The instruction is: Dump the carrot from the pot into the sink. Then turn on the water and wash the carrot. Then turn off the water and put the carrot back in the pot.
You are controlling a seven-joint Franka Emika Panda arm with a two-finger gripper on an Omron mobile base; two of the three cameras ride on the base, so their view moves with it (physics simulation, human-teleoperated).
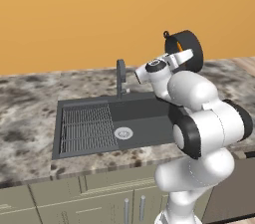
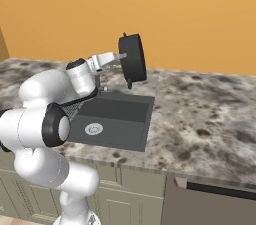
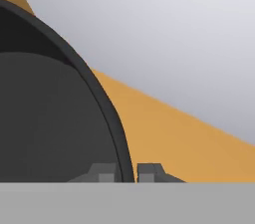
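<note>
- We see the gripper clamped on the rim of the pot; in the hand view one fingertip sits inside the wall and the other outside, with the rim between them.
- We find the pot lifted well above the counter and tipped on its side, beyond the right rear corner of the sink, with the orange wall behind it.
- From the left base view we look into its mouth, and a small orange sliver shows inside against the dark wall; we take it for the carrot, though it is too small to be sure.
- From the right base view we see the pot's dark base and a short handle at the top and another at the bottom.
- Below, the sink holds a wire grid rack in its left half and a round silver drain beside it.
- A dark faucet stands at the sink's back edge, left of the gripper.
- The arm's big white links cover the sink's right end in the left base view.
- Speckled marble counter surrounds the sink, with pale cabinet doors under it.
</note>
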